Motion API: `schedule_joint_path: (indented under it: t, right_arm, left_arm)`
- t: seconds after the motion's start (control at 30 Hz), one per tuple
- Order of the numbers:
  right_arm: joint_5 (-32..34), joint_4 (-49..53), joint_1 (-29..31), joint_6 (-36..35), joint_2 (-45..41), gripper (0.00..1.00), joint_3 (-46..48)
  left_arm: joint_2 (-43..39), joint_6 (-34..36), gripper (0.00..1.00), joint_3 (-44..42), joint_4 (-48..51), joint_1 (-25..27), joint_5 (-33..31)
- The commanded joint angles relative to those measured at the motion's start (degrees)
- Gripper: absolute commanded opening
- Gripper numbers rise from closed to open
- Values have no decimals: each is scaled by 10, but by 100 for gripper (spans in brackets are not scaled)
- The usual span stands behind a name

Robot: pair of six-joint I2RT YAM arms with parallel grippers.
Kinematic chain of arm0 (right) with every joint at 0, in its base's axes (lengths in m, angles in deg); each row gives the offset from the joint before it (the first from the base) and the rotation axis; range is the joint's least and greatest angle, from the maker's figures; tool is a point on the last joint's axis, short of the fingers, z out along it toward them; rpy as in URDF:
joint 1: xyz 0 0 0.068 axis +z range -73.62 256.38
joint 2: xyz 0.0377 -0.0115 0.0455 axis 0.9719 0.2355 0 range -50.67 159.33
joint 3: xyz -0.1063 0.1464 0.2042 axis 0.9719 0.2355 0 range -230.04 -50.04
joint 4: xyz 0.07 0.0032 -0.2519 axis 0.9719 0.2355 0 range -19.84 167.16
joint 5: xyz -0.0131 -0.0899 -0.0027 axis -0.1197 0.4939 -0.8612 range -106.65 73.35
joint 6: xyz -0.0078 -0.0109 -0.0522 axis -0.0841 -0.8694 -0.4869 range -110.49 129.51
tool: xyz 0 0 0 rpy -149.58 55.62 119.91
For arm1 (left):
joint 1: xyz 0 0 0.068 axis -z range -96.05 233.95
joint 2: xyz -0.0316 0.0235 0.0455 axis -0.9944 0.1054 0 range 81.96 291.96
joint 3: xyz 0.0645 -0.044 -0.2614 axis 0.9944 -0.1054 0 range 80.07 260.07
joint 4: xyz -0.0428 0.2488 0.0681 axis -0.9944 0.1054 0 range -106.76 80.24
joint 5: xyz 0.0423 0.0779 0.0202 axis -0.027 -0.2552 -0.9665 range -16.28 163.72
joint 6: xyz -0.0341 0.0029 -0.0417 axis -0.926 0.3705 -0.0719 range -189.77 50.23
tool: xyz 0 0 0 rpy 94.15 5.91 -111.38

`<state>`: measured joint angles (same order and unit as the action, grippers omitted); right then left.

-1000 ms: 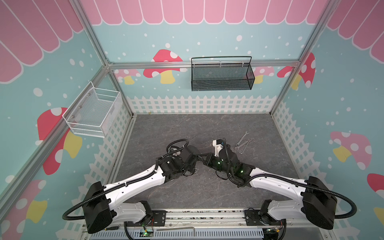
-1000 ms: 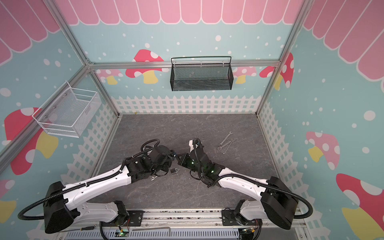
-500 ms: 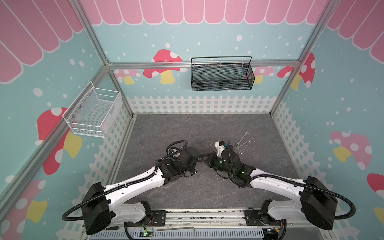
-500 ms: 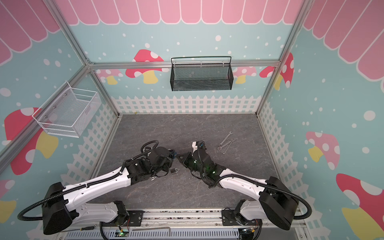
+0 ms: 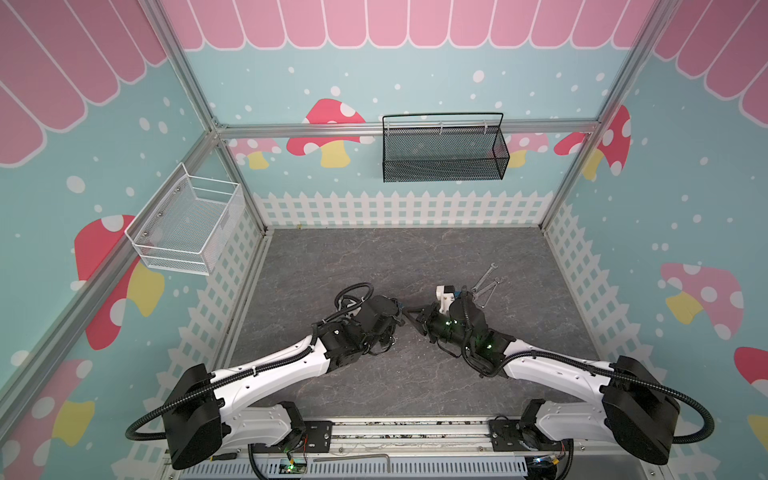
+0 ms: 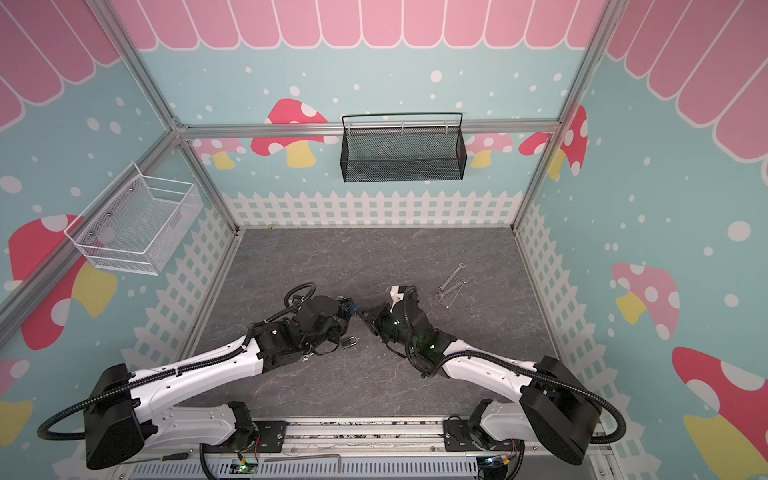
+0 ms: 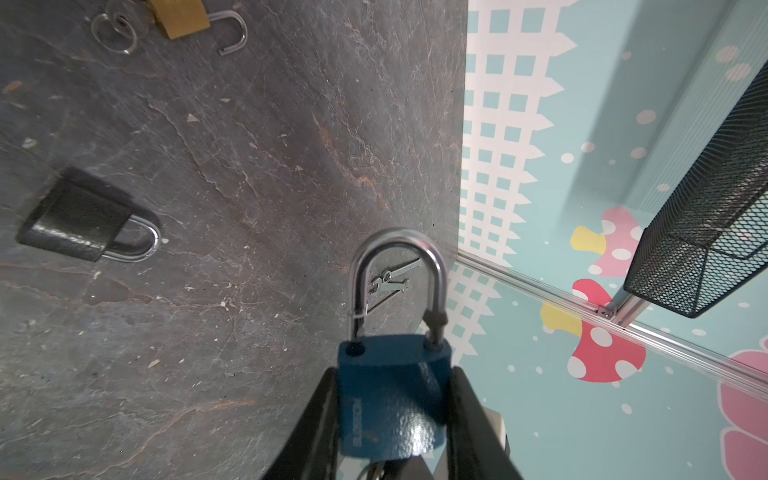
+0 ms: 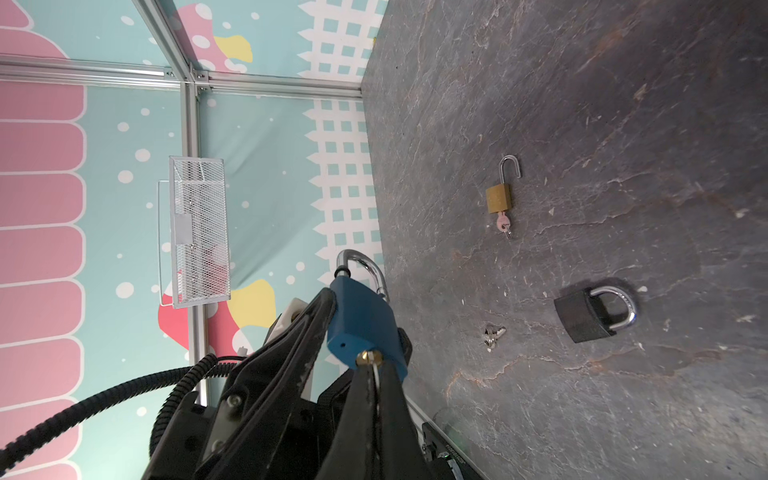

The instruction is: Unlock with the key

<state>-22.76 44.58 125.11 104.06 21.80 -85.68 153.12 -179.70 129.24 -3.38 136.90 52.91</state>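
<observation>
A blue padlock [image 7: 390, 399] is held off the floor, and my left gripper [image 7: 392, 374] is shut on its body from both sides. Its steel shackle [image 7: 399, 257] stands raised, one leg lifted out of its hole. My right gripper [image 8: 374, 370] is shut on the key [image 8: 377, 368], whose thin blade sits in the brass keyhole on the lock's underside [image 8: 361, 320]. In both top views the two grippers meet tip to tip at mid-floor, left [image 5: 395, 311] and right [image 5: 412, 312], with only a bit of the blue lock [image 6: 352, 307] showing.
A black padlock [image 8: 590, 311] lies shut on the slate floor by the left wrist [image 6: 350, 341]. A brass padlock [image 8: 498, 199] lies with its shackle open and a key in it. Loose keys [image 8: 492, 334], two wrenches [image 5: 484, 284], a black basket [image 5: 444, 153] and a white basket [image 5: 187, 224].
Both grippers, joined at the blue padlock, have stayed nearly in place. Both grips are unchanged.
</observation>
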Motion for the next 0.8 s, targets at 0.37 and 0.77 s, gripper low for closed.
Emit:
schedule_joint_path:
  t: [0.37,0.77]
  right_arm:
    - [-30,-70,10,-69,-16,0,-17]
    - [47,50,8,-235,-100,42,-18]
  left_arm:
    - [-29,25,0,33,-11,16,69]
    - [-39,174,0,89,110,-38,66]
